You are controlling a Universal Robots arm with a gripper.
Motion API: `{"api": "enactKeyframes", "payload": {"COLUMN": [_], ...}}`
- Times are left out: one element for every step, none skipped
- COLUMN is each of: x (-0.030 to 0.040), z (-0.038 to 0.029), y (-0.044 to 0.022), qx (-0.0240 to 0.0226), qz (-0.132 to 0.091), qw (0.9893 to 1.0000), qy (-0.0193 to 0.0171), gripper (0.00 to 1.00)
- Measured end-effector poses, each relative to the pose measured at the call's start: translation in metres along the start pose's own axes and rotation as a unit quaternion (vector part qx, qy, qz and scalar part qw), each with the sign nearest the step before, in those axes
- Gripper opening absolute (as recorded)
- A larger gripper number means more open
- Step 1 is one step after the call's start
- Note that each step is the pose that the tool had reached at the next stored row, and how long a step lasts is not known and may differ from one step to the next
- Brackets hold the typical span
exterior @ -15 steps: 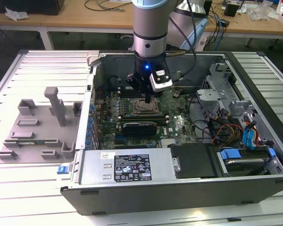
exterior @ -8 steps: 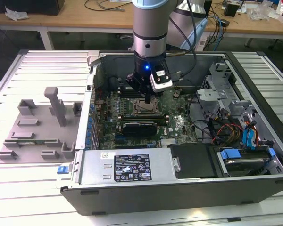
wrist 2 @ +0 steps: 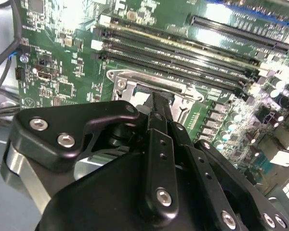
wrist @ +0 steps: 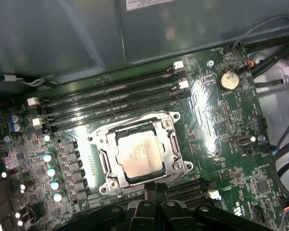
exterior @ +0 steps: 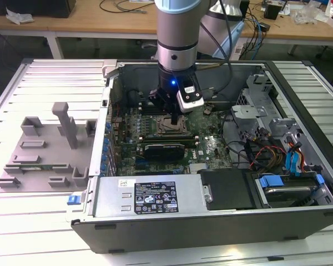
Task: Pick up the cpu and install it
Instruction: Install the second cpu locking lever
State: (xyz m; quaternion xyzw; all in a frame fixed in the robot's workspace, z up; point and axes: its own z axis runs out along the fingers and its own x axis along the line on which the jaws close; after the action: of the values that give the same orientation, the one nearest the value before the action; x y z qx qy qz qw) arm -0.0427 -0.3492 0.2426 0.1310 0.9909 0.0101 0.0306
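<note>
Ribbed grey counter carries an open computer case with its green motherboard exposed, and a grey moulded holder lies on the counter toward the exterior view's left. Within the case, the cpu sits seated in the metal socket frame (silver top facing up), beside the memory slots. Directly above the socket hangs the gripper, and in the second wrist view its black fingers meet at a narrow tip, holding nothing.
</note>
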Motion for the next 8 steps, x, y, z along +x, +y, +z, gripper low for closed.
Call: {"api": "enactKeyframes", "payload": {"x": [-0.0007, -0.0012, -0.002, -0.0026, -0.0025, -0.0026, -0.0025, -0.0015], "z": [0.0, 0.0, -0.0001, -0.0001, -0.0001, 0.0, 0.0001, 0.0003], "y": [-0.0026, -0.0044, -0.0075, -0.0095, -0.0097, -0.0097, -0.0098, -0.0101], "qx": [0.0, 0.0, 0.0, -0.0001, -0.0008, -0.0025, -0.0039, -0.0041], "qz": [0.0, 0.0, 0.0, -0.004, -0.018, -0.046, -0.077, -0.088], "qw": [1.0, 1.0, 1.0, 1.0, 0.9998, 0.9989, 0.997, 0.9961], "qy": [0.0, 0.0, 0.0, 0.0, 0.0004, 0.0012, 0.002, 0.0022], "gripper": [0.11, 0.11, 0.11, 0.11, 0.11, 0.11, 0.11, 0.11]}}
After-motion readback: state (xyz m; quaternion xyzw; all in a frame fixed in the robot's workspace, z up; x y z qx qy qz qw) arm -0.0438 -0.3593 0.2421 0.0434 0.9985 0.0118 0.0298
